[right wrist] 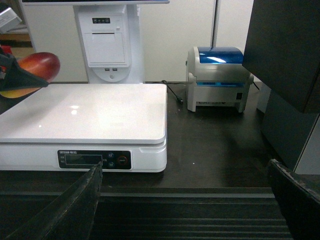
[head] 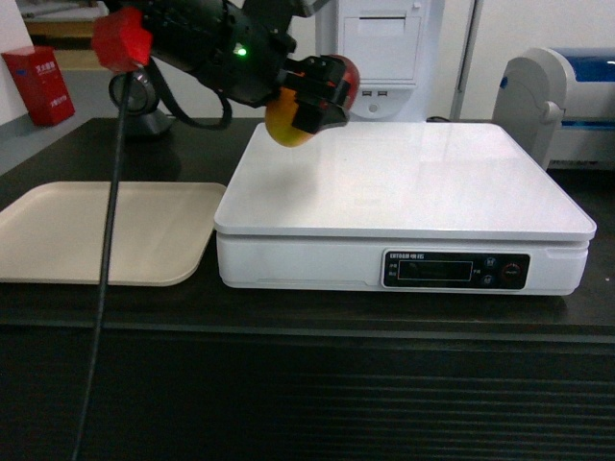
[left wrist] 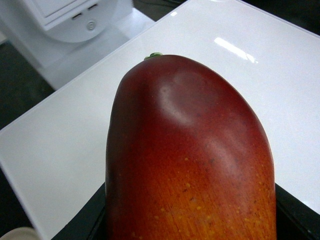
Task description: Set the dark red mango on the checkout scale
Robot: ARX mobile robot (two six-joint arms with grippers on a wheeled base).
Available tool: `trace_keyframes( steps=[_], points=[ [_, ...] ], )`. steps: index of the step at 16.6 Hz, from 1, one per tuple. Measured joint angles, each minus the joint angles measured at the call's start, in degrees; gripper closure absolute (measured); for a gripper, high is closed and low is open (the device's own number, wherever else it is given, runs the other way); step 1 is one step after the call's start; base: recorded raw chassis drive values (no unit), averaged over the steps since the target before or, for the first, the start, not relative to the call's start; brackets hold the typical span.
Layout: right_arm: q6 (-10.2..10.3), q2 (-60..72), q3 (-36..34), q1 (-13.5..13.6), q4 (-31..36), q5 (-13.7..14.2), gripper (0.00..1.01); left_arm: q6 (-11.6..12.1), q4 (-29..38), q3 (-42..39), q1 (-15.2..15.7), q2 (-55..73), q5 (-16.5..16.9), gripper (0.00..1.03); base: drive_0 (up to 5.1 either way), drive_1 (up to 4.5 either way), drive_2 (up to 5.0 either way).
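Observation:
My left gripper (head: 312,96) is shut on the dark red mango (head: 283,128), holding it in the air just over the back left corner of the white scale (head: 413,182). In the left wrist view the mango (left wrist: 190,160) fills the frame, red end forward, between black fingers (left wrist: 92,220), with the scale top (left wrist: 60,150) beneath. The right wrist view shows the mango (right wrist: 37,65) above the scale (right wrist: 85,110) at the far left. My right gripper (right wrist: 185,200) hangs open and empty in front of the black ribbed checkout (right wrist: 215,150).
A beige tray (head: 96,230) lies left of the scale on the checkout (head: 288,384). A black cable (head: 106,269) hangs down over the tray. Behind stand a white receipt printer stand (head: 384,58) and a blue-lidded printer (right wrist: 217,75). A red box (head: 38,86) sits far left.

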Motion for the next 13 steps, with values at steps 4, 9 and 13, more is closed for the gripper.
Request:
trace_keyframes(
  steps=[4, 9, 13],
  points=[
    [0.02, 0.00, 0.00, 0.00, 0.00, 0.00, 0.03, 0.50, -3.52, 7.69, -3.82, 3.89, 0.31, 0.39, 0.0, 0.00, 0.0],
    [0.00, 0.00, 0.00, 0.00, 0.00, 0.00, 0.03, 1.55, -8.76, 17.22, -8.09, 12.15, -0.72, 0.39, 0.0, 0.00, 0.0],
    [0.00, 0.00, 0.00, 0.00, 0.00, 0.00, 0.03, 1.90, -12.26, 26.08, -8.96, 17.44, -3.26, 0.39, 0.0, 0.00, 0.0]
  ],
)
